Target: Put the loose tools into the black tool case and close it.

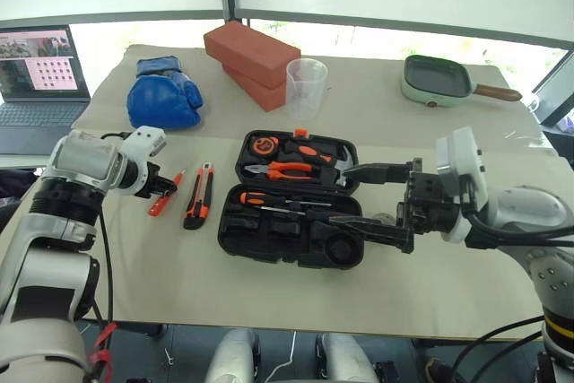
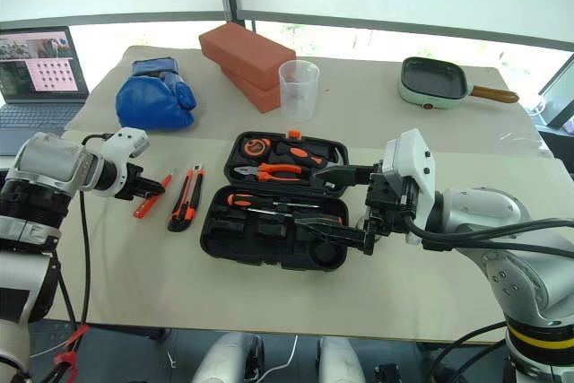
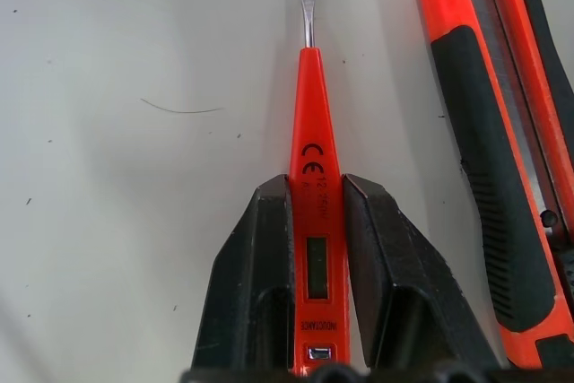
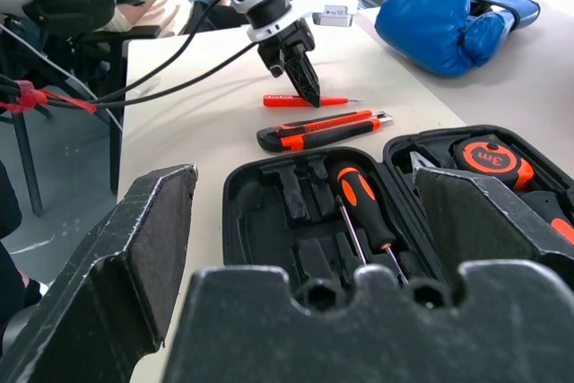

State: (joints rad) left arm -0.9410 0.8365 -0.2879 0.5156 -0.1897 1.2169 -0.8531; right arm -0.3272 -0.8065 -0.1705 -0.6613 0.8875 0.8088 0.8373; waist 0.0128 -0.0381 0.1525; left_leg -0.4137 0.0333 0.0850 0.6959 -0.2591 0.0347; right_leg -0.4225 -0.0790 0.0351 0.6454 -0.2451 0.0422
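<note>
Left gripper [image 3: 309, 248]: fingers pressed against both sides of the small orange tester screwdriver [image 3: 309, 177], which lies flat on the table; its metal tip points away past the fingertips.
Utility knife [image 1: 199, 195]: just beside those fingers, parallel to the screwdriver.
Right gripper [image 1: 368, 199]: fingers spread wide, holding nothing, hovering over the black tool case [image 1: 296, 199], which lies open.
Surface: beige table [image 1: 377, 105] carrying red bricks [image 1: 251, 56], a blue boxing glove [image 1: 163, 91], a clear cup [image 1: 306, 82] and a green pan [image 1: 437, 80].
Room: a laptop [image 1: 38, 78] off the table's edge, pale blinds behind.
</note>
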